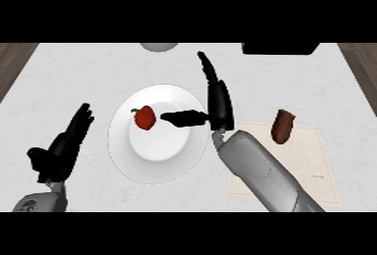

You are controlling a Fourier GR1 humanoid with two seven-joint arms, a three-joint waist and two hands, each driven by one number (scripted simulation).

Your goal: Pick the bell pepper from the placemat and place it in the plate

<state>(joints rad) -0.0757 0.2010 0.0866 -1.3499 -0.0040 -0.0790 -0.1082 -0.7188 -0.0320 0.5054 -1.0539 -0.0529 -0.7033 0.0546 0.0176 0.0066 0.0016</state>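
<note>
Bell pepper (145, 117) seen lying in plate (158, 162); right hand (219, 104) fingers straight, nothing grasped. Left hand (65, 145) open, resting. Placement judged done; only retreat left.

Plate (158, 167): white, smooth, ceramic-like, soft sheen. Bell pepper (145, 117): red, smooth skin. Placemat (313, 167): beige, matt, cloth-like. Counter (81, 69): pale, faintly mottled, matt, stone-like. Right forearm (265, 174): grey, smooth, plastic-like shell. Side strip (13, 60): brown wood grain.
</note>
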